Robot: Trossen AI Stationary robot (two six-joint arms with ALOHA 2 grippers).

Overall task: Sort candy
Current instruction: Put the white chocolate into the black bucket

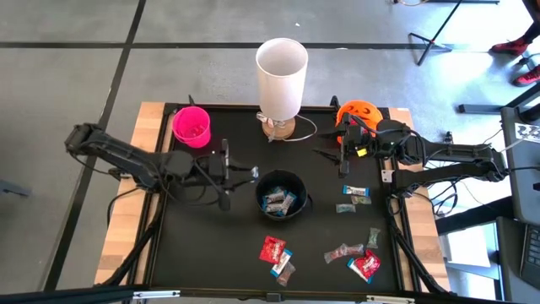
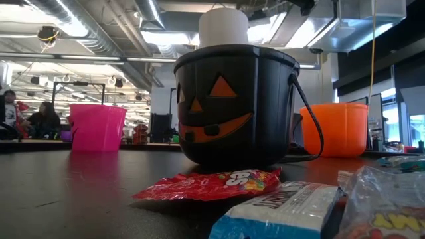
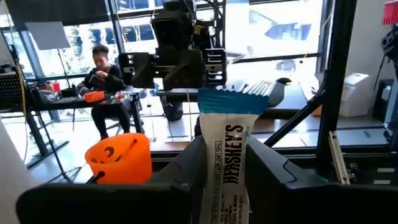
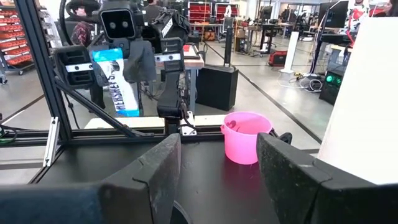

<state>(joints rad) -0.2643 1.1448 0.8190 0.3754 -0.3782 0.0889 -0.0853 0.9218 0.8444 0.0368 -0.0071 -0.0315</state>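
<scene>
My left gripper (image 1: pixel 251 173) hangs over the table's middle left, just left of the black pumpkin bucket (image 1: pixel 283 194), and is shut on a white and blue Hershey's candy bar (image 3: pixel 227 155). The right wrist view shows that bar (image 4: pixel 119 81) from the front. Several candies (image 1: pixel 278 201) lie in the black bucket. More candy lies loose on the mat: red packets (image 1: pixel 272 247), a blue and white bar (image 1: pixel 355 192) and brownish wrappers (image 1: pixel 342 252). My right gripper (image 1: pixel 342 160) hovers open beside the orange pumpkin bucket (image 1: pixel 359 114), holding nothing. My left gripper pinches the candy bar by its two narrow side edges between its two fingers (image 3: pixel 180 171). The fingers lie level and point toward the table's right side. The bar stands upright, its blue crimped end (image 3: pixel 233 99) on top, lifted clear of the table.
A pink cup (image 1: pixel 191 127) stands at the far left of the mat, and a tall white cylinder (image 1: pixel 282 72) on a wooden base at the far middle. The low view has a red packet (image 2: pixel 212 182) and a blue and white bar (image 2: pixel 285 212) close in front.
</scene>
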